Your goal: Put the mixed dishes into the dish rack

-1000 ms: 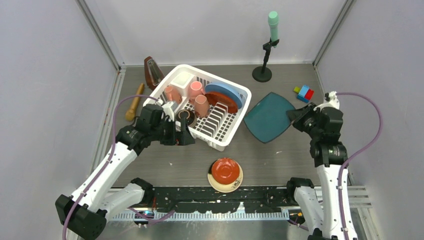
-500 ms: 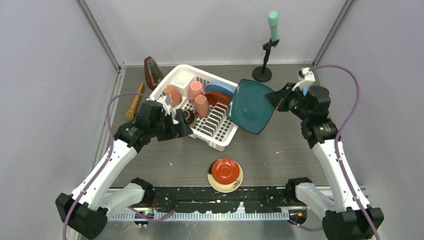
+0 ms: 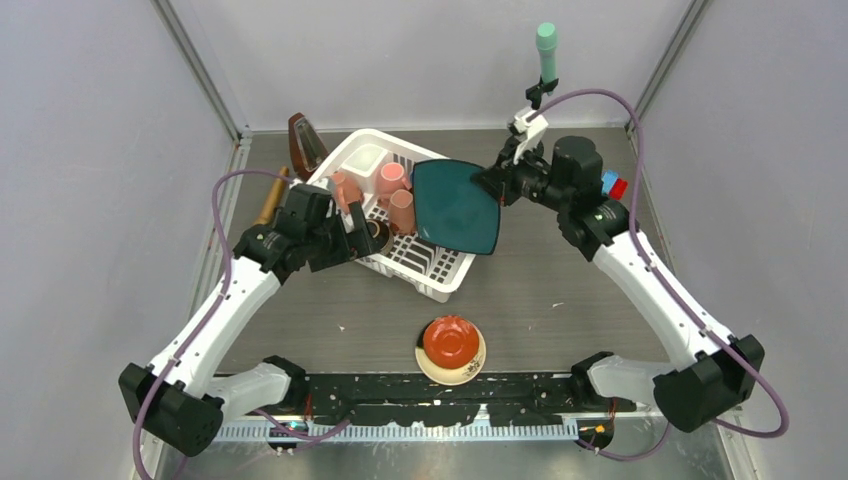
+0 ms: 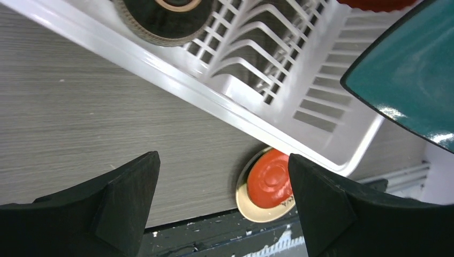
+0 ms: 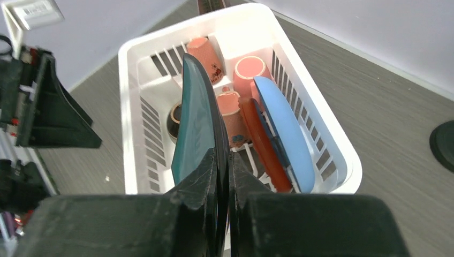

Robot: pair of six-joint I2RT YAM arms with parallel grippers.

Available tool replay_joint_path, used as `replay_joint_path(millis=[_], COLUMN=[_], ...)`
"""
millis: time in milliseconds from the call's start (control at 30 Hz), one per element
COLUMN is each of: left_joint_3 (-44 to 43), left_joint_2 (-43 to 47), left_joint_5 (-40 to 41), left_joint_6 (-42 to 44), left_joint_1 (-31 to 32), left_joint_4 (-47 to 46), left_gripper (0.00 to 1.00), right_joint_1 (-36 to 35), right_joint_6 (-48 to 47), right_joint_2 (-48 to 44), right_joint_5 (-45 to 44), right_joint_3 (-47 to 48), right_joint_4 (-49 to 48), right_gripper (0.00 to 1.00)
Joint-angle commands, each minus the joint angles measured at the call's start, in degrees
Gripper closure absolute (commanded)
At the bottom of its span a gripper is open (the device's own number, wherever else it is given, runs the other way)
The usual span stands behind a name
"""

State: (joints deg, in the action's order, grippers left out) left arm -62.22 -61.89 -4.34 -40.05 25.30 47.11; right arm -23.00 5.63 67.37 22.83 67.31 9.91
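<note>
My right gripper (image 5: 222,155) is shut on the edge of the dark teal plate (image 3: 455,207), holding it on edge above the right half of the white dish rack (image 3: 440,290). Inside the rack (image 5: 128,107) stand three pink mugs (image 5: 249,69), a brown bowl (image 5: 174,115), a light blue plate (image 5: 284,134) and a red dish (image 5: 262,142). The left gripper (image 3: 352,240) hangs open just outside the rack's near-left wall, beside the bowl (image 3: 377,235), with nothing between its fingers. A red saucer (image 3: 450,340) lies upside down on a cream saucer (image 3: 430,368) near the front edge.
A brown metronome (image 3: 303,142) and a wooden roller (image 3: 268,205) lie left of the rack. A black stand with a green top (image 3: 540,80) rises at the back. Coloured blocks (image 3: 612,185) sit behind the right arm.
The right arm has lifted the teal plate off the table and swung it left over the rack. The left gripper has moved slightly nearer the bowl.
</note>
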Motion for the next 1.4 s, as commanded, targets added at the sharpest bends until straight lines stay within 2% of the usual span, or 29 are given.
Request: replay_joint_path(millis=[0,167,333,500,800,1033,1367], left_joint_3=[-3.63,-2.68,-3.32,-3.36,-3.42,-3.97,-4.01], left_joint_2=[-1.00,0.14,0.67,0.36,-1.01,-2.19,-2.75], left_joint_5=[7.72,5.46,8.86,8.93,9.44,9.61,8.97], left_joint_6=[-2.31,-2.31,-2.74,-2.15,-1.08,0.53,2.67], left_joint_1=[-0.42,-0.40,-0.42,-0.40,-0.42,-0.43,-0.39], left_joint_4=[4.65,2.94,4.39,4.47,3.94,3.92,3.53], left_gripper=[0.07,0.08,0.08,0.08,0.08,0.08,0.08], right_joint_1=[-1.60,-2.10,-3.67,-5.95,-8.19,-9.63,-11.52], right_joint_6=[-10.23,-12.94,-14.81,-23.27,-35.83,-40.15,-41.92], right_joint_2=[3.03,5.90,7.97,12.67,17.90,20.94,24.22], right_joint_5=[-0.83,-2.98,-7.16,-7.67,-10.62,-18.50,-17.51], right_joint_3=[7.40,8.67,8.42,15.52,20.53,19.73,20.18], right_joint_4=[-1.33,-0.54,-4.96,2.56,9.39,7.16,8.78], right_gripper=[1.00,1.00,1.00,1.00,1.00,1.00,1.00])
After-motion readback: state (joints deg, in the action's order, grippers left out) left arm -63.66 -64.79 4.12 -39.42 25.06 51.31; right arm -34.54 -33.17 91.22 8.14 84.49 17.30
